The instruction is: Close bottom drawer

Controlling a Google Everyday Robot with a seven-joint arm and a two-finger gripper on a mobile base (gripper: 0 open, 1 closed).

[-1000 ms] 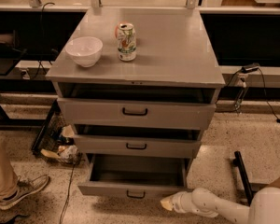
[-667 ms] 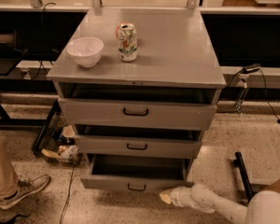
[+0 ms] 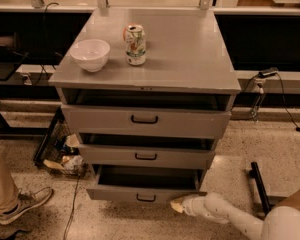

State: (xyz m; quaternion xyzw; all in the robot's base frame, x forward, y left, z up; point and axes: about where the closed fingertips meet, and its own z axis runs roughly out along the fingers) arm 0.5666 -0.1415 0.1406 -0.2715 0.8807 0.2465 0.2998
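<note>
The bottom drawer [image 3: 142, 194] is the lowest of three in a grey metal cabinet [image 3: 190, 59]. It has a slim front and a small black bar handle, and it stands pulled out a little, with its dark tray showing. My gripper [image 3: 177, 204] is at the end of a white arm that comes in from the lower right. It sits low at the drawer front's right end, touching it or nearly so.
The top drawer [image 3: 145, 121] and middle drawer [image 3: 146, 156] also stand slightly out. A white bowl [image 3: 90, 54] and a drink can [image 3: 135, 45] sit on the cabinet top. A person's leg and shoe [image 3: 21, 204] are at lower left. A black basket [image 3: 57, 151] stands left of the cabinet.
The bottom drawer has slid inward, so less of its tray shows. My gripper has moved left and toward the cabinet along with the drawer front.
</note>
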